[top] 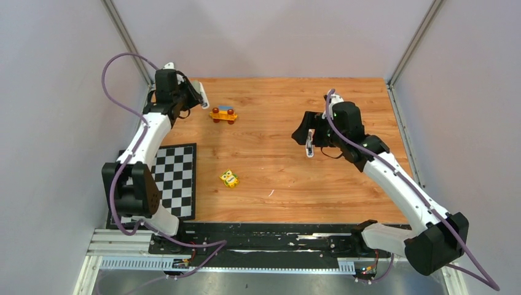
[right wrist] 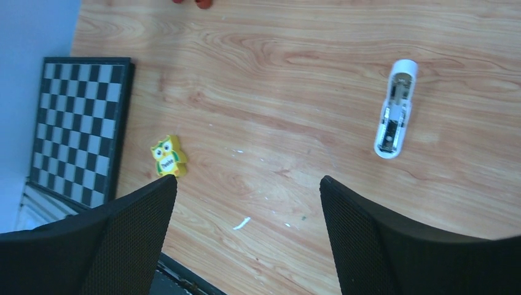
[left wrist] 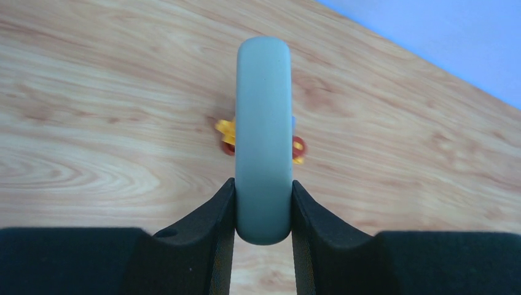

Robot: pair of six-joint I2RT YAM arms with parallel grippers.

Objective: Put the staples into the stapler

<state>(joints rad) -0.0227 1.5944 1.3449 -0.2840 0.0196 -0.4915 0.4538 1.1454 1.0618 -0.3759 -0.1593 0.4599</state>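
A white stapler [right wrist: 395, 110] lies on the wooden table with its inside channel facing up; it also shows in the top view [top: 309, 148]. My right gripper [top: 306, 137] hovers well above and beside it, open and empty [right wrist: 247, 184]. My left gripper [top: 198, 96] is raised at the back left and is shut [left wrist: 263, 184] on a pale grey rounded piece [left wrist: 263, 123]; I cannot tell what it is. A thin pale sliver [right wrist: 241, 222] lies on the table near the front [top: 271, 193], too small to tell whether it is staples. No clear staple strip shows.
An orange-yellow toy car with red wheels [top: 223, 114] stands below the left gripper [left wrist: 298, 147]. A yellow owl figure [top: 229, 178] lies toward the front left of the table [right wrist: 168, 155]. A checkerboard [top: 176, 178] lies at the front left [right wrist: 80, 123]. Walls close in on three sides.
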